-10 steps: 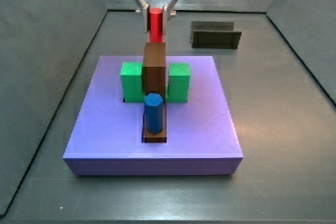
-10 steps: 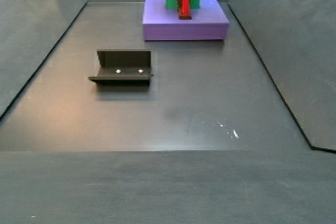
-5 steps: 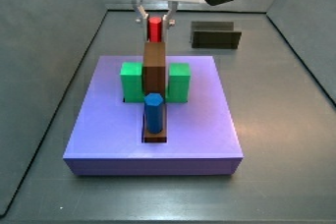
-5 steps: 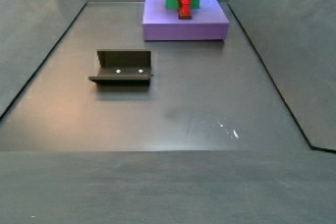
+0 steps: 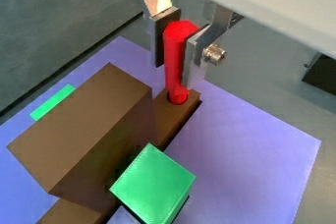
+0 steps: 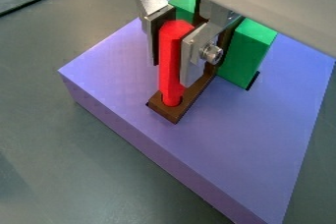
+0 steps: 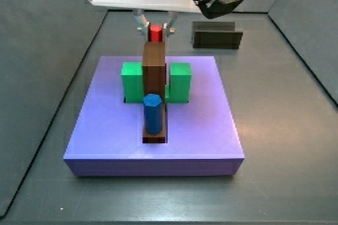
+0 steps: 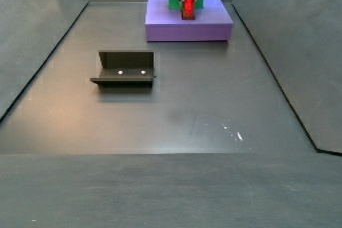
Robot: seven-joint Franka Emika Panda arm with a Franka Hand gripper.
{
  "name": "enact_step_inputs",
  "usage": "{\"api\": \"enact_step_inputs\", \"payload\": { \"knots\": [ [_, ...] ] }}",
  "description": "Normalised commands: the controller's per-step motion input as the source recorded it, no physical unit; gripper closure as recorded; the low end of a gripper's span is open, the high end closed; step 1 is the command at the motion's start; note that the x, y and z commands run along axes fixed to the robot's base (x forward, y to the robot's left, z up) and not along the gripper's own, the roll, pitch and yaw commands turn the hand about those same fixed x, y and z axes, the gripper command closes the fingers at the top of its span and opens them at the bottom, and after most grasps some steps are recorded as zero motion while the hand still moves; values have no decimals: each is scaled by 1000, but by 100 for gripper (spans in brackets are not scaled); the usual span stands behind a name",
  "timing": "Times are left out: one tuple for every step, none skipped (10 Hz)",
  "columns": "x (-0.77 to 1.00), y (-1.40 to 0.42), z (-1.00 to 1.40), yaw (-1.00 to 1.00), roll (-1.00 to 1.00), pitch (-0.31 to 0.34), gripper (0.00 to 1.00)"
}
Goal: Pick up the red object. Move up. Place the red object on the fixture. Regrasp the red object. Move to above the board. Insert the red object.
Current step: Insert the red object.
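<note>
Gripper (image 5: 182,33) sits lower over the board (image 7: 199,130) than a second ago, its fingers closed on the red peg (image 5: 175,63), which stands upright with its foot in the brown slot behind the brown block (image 7: 154,69). Less red shows in a side view now. The fixture (image 8: 124,69) stands apart on the grey floor (image 8: 174,112), at 1 o'clock from the board. The arm is cut off above.
</note>
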Motion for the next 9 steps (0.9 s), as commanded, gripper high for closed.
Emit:
{"api": "enact_step_inputs", "payload": {
  "knots": [
    [26, -160, -363, 0, 126, 0, 100],
    [203, -417, -91, 94, 110, 0, 100],
    [303, -463, -77, 131, 90, 0, 100],
    [171, -217, -280, 43, 71, -19, 100],
    [63, 0, -363, 0, 76, -11, 100],
    [0, 6, -534, 0, 60, -26, 100],
    [-100, 169, -660, 0, 0, -46, 100],
    [-171, 237, -614, 0, -96, -44, 100],
    [-140, 234, -577, 0, -131, -46, 100]
  ]
}}
